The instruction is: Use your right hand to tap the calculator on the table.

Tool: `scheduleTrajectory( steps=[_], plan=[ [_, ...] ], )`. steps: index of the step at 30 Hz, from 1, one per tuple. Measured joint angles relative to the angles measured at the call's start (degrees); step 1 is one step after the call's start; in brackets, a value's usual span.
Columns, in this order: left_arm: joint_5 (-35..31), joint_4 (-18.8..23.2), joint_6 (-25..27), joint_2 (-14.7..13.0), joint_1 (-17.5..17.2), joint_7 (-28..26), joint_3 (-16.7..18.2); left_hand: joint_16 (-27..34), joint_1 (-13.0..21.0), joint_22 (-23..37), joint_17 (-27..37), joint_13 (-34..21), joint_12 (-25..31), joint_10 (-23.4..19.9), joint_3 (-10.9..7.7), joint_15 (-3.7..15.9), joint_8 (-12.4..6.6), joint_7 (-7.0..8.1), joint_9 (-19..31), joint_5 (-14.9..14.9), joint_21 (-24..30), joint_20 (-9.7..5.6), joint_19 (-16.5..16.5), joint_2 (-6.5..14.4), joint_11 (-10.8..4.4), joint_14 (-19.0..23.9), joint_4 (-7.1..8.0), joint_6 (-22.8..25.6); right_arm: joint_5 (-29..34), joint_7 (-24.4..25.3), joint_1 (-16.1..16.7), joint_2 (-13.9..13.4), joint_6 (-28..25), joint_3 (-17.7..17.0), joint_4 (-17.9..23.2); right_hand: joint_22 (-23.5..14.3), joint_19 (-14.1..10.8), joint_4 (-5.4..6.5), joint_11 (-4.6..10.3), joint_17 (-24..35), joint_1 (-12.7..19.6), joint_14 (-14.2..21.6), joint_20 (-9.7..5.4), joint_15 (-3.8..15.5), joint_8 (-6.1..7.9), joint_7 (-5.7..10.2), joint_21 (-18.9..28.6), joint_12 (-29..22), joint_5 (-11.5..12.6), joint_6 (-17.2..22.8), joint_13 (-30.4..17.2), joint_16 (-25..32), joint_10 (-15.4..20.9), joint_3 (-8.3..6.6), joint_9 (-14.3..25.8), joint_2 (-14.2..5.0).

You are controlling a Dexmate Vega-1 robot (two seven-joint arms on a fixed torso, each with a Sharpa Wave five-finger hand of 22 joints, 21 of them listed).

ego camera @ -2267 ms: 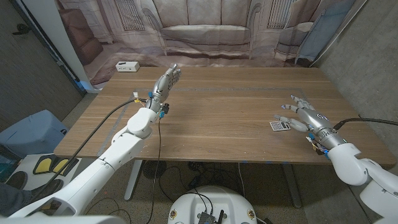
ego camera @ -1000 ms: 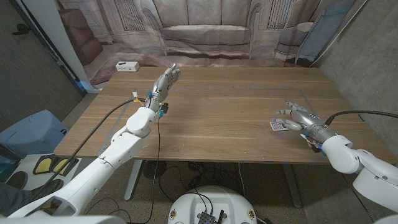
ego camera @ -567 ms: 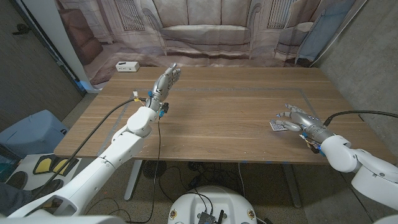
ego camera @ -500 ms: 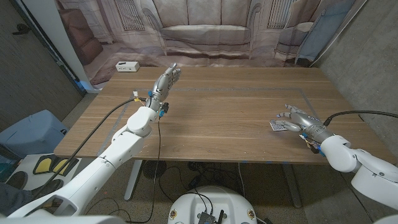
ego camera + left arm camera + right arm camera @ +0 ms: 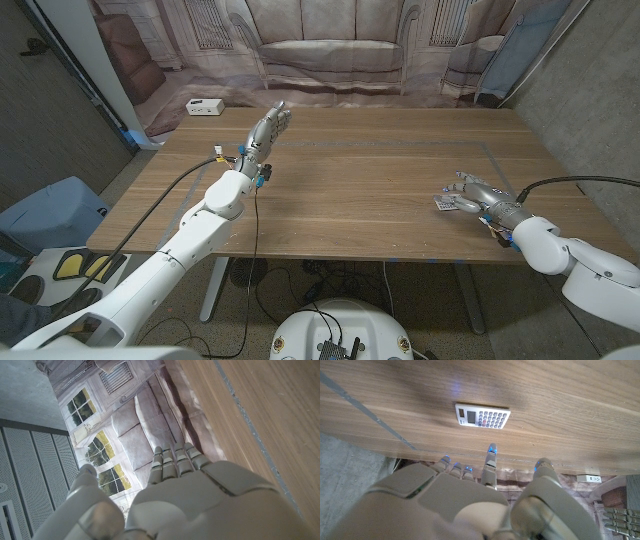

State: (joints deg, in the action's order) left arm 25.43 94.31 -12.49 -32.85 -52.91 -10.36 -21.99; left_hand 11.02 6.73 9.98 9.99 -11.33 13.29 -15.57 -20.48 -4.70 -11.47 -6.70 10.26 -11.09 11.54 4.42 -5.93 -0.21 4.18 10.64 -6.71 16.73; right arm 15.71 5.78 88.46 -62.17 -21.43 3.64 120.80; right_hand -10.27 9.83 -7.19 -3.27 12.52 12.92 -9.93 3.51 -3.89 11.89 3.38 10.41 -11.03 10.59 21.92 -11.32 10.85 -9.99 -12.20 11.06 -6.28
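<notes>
A brown wooden counter (image 5: 350, 180) fills the middle of the frame. At its right side lies a small white calculator with dark keys (image 5: 447, 203), and the silver right hand (image 5: 478, 193) is over its right end, fingers (image 5: 458, 186) stretched out above it; actual contact cannot be made out. In the upper left part of the counter the silver left hand (image 5: 267, 130) is raised with its fingers together, holding nothing. A white rectangular box (image 5: 205, 106) sits on the counter's upper left corner, before a printed backdrop of a sofa (image 5: 330, 50).
</notes>
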Motion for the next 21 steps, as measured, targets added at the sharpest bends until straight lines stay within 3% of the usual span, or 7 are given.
scheduleTrajectory(
  steps=[12,21],
  plan=[
    [-0.1,0.1,0.1,-0.1,0.1,-0.1,0.0,0.0,0.2,0.0,0.0,0.0,0.0,-0.4,0.00,0.00,0.00,0.26,0.0,0.0,-0.2,0.00,0.0,0.2,0.03,0.0,0.00,0.4,-1.3,1.9,-2.4,-2.1,-2.4,3.6,-0.1,0.0,0.0,0.62,1.44,0.4,-1.0,0.0,-1.06,0.48,-1.11,-0.29,-0.7,0.7,-0.4,-4.2,0.0,0.0,-0.2,-0.27,0.0,-0.04],
    [-0.1,-0.9,0.1,0.3,0.8,0.2,-0.3,0.0,0.2,0.0,0.0,0.0,0.0,-0.6,0.00,-0.32,0.00,0.26,0.0,0.3,-0.2,0.00,0.0,0.2,0.22,0.3,0.00,0.4,-2.1,3.9,-3.4,-3.3,-4.1,5.6,-0.3,0.0,0.0,0.85,1.76,0.4,-1.8,0.3,-1.06,0.75,-0.84,-0.54,-0.4,0.4,-0.4,-2.7,0.0,0.5,0.2,-0.03,0.0,0.23]
  ],
)
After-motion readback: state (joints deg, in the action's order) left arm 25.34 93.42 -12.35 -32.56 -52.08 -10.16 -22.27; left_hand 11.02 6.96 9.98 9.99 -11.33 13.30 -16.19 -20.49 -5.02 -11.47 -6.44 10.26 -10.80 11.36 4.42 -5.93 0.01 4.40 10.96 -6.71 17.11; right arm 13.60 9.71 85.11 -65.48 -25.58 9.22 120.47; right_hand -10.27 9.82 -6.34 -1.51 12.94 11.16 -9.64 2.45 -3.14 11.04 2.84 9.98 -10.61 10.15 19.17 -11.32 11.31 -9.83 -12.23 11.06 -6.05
